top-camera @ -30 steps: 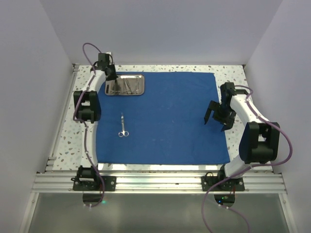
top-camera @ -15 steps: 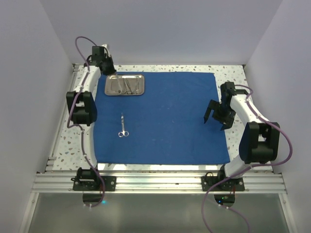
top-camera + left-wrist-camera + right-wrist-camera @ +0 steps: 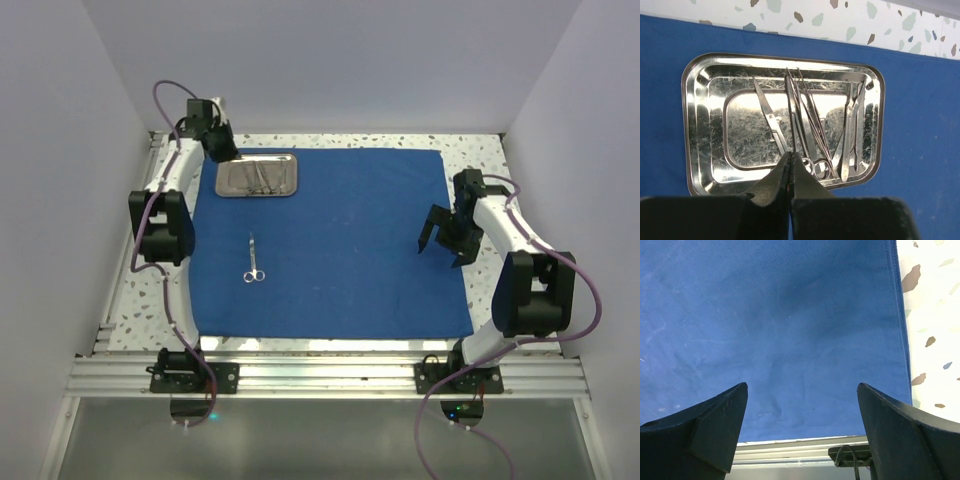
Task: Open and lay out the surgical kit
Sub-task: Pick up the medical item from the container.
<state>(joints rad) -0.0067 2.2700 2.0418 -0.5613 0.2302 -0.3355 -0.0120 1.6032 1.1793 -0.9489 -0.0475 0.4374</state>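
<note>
View: top external
Cloth wrap (image 3: pixel 340 240): spread flat as one large blue sheet, covering most of the table (image 3: pixel 480 148).
Steel tray (image 3: pixel 257 175): lying on the cloth at its 11 o'clock corner, long side running 9 to 3 o'clock.
Scissors (image 3: pixel 253 259): lying alone on the cloth at about 8 o'clock from its centre, well apart from the tray, rings toward 6 o'clock.
Left gripper (image 3: pixel 226 150): over the tray's 10 o'clock corner; from this height I cannot tell whether it touches.
Right gripper (image 3: pixel 442 254): over the cloth's 3 o'clock edge, fingers spread, nothing between them.
Rail (image 3: pixel 330 372): aluminium, along the table's 6 o'clock edge.

View: left wrist
Left gripper: fingers pressed together to a single point - nothing between them - tip seen over the tray's 6 o'clock rim.
Tray contents: thin forceps (image 3: pixel 771 120) at 9 o'clock of the middle, ring-handled instruments (image 3: pixel 809 131) crossing at the centre, tweezers (image 3: pixel 854 131) at 3 o'clock - all inside the rim.
Surround: blue cloth on every side of the tray, speckled table beyond at 12 o'clock.

View: right wrist
Right gripper: both fingers standing wide apart, empty, bare cloth showing in the gap.
Cloth edge: hemmed, running 12 to 6 o'clock on the right, with table beyond at 3 o'clock.
</note>
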